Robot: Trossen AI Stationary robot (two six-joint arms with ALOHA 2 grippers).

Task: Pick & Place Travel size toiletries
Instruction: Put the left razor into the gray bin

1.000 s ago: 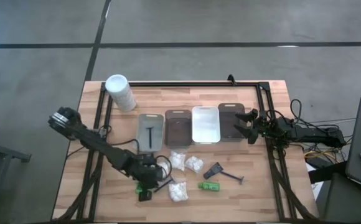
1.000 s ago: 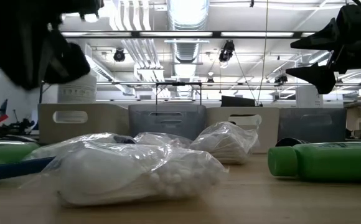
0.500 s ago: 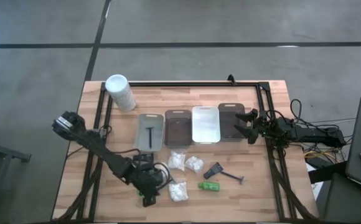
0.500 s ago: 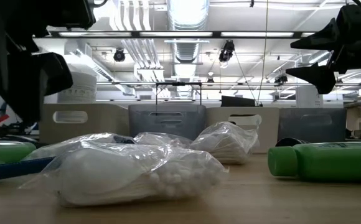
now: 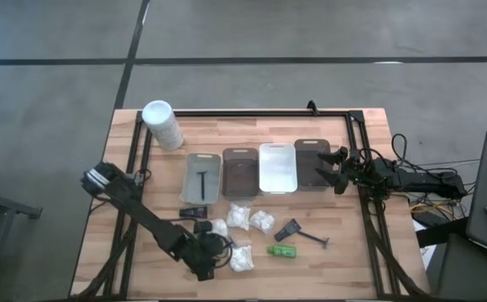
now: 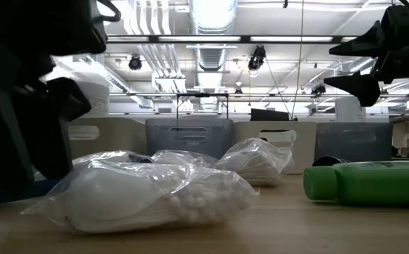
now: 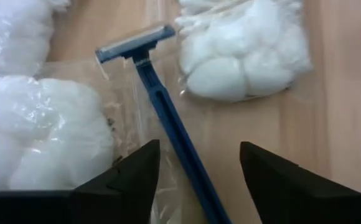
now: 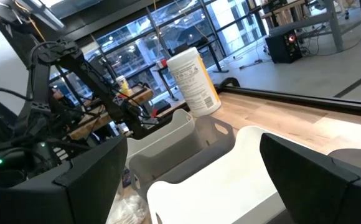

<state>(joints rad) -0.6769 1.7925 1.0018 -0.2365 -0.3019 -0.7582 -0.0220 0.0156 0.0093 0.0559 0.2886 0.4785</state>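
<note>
A blue razor (image 7: 168, 118) lies flat on the worktop (image 5: 143, 218) with its head pointing away from the left pincer (image 7: 196, 171), whose 2 fingers stand apart on either side of the handle, gripping nothing. White packets (image 7: 246, 53) flank the razor: 1 just beside its head on one side, another (image 7: 40, 140) beside the handle on the other, with clear wrapping reaching under the razor.

Taking the white tray (image 5: 277, 167) as landmark, the left pincer (image 5: 206, 268) sits low at the near-left of it, beside the packet (image 5: 242, 258) closest to the worktop's front edge. 2 more packets (image 5: 241, 216) (image 5: 262, 221) lie just in front of the tray. A green bottle (image 5: 282, 250) lies on its side further forward of the tray, and a dark razor (image 5: 298, 232) lies forward and slightly right. Another razor (image 5: 201, 180) rests in the grey tray (image 5: 201, 193), 2 places left of the white one, with a brown tray (image 5: 240, 172) between. A second brown tray (image 5: 311, 164) touches the white tray's right side, and the right pincer (image 5: 334, 168) hovers at that tray's right edge, fingers spread, empty. The tall white container (image 5: 163, 124) stands well left and behind the white tray.
</note>
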